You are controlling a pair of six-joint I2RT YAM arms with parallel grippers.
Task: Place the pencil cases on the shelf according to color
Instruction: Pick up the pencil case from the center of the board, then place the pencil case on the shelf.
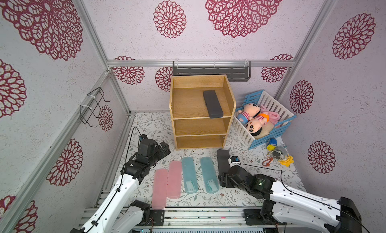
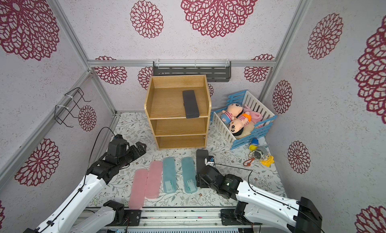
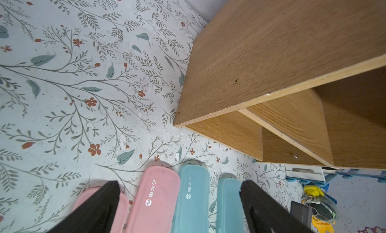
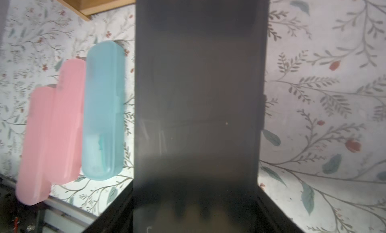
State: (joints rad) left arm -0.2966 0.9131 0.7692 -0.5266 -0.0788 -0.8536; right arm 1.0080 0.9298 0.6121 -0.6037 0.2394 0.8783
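Black rectangular pencil case [image 1: 223, 158] held by the right claw [image 4: 196, 186]
Clamped across its near end, in front of the light-wood three-tier shelf [image 1: 198, 126], it could droop and be caught on a tier's edge. The left claw [image 3: 180, 182] is spread, empty.

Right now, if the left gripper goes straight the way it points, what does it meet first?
Likely the shelf, at its bottom front corner nearest the left gripper. Angled downward, it might touch the floral mat just short; depth is unclear.
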